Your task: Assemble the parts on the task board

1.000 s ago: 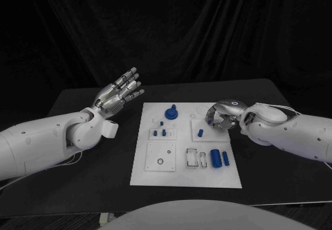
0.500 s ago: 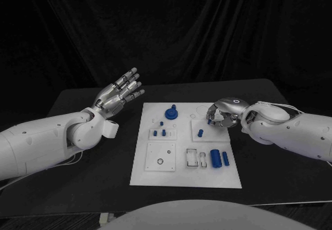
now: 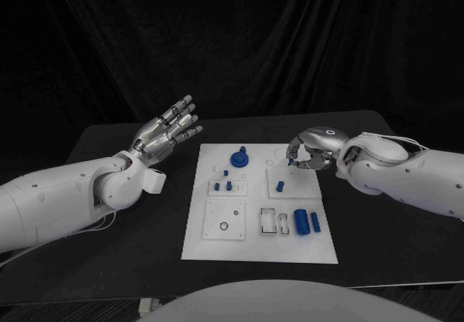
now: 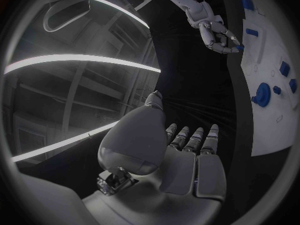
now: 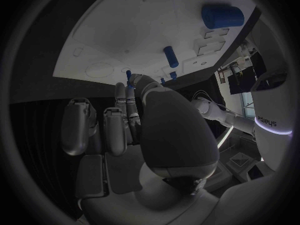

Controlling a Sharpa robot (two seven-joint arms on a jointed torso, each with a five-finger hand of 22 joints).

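Two hands show: the right hand (image 3: 311, 155) hangs over the task board's (image 3: 242, 248) far right corner, fingers curled round a small blue part (image 3: 291, 162) that they largely hide. Beside the board's far left, the left hand (image 3: 166, 133) is raised, fingers spread and empty.

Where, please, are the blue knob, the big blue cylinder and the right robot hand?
Blue knob (image 3: 239, 159), head view, its round base.
Big blue cylinder (image 3: 301, 221), head view, mid-body.
Right robot hand (image 3: 311, 151), head view, its knuckles.

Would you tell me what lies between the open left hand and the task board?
Only bare black table lies between the left hand and the task board, by the head view.
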